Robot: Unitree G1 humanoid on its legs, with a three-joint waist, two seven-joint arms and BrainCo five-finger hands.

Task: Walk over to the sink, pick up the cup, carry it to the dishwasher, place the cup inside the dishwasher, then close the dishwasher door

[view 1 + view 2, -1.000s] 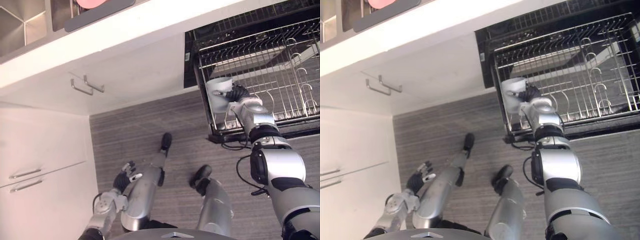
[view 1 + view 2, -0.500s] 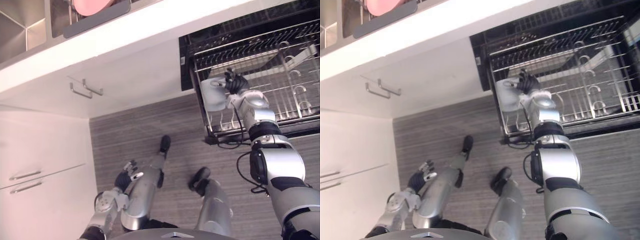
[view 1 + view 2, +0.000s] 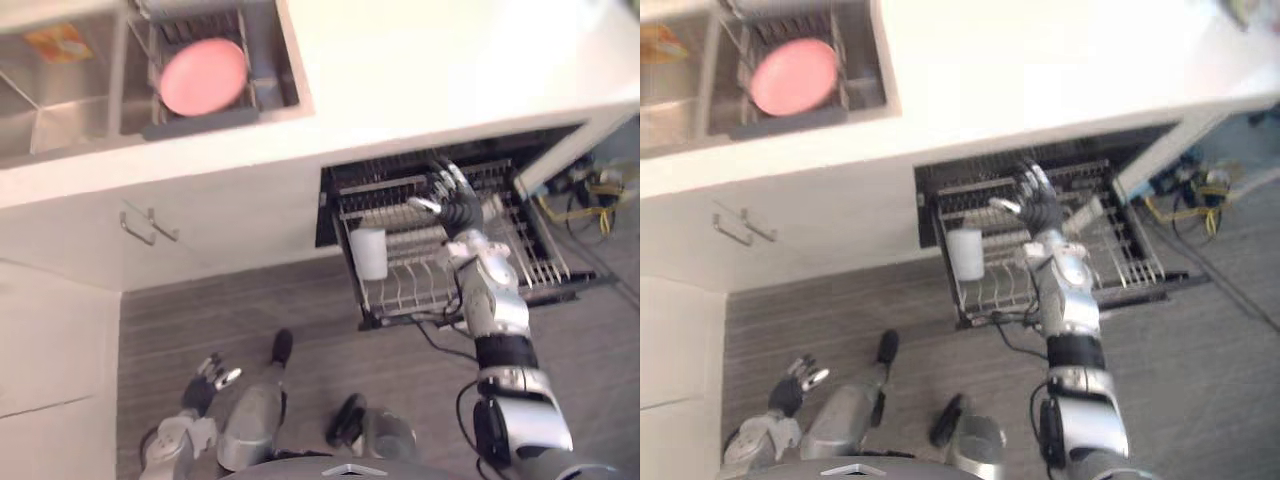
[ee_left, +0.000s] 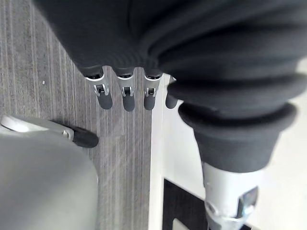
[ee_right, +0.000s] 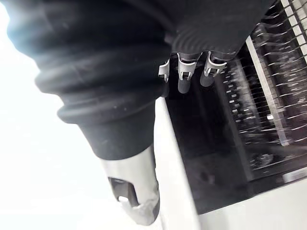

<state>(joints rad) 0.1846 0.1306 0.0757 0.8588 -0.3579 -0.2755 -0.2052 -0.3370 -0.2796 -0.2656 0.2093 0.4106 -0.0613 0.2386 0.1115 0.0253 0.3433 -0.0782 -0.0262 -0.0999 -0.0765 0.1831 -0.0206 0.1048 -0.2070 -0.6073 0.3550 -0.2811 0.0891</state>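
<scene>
The left hand (image 4: 158, 33) hung with its silver, dark-tipped fingers (image 4: 127, 98) straight in a row below the dark ribbed cover, and the thumb (image 4: 229, 203) set apart from them. Past the fingers lay a grey striped floor (image 4: 53, 67), which met a white cabinet front (image 4: 175, 148). A dark rectangular patch (image 4: 181, 208) showed on that white face; what it was could not be told.

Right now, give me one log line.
cup: in rack, left end | right hand: open, above rack, clear of cup | left hand: open, hanging low | rack: pulled out
</scene>
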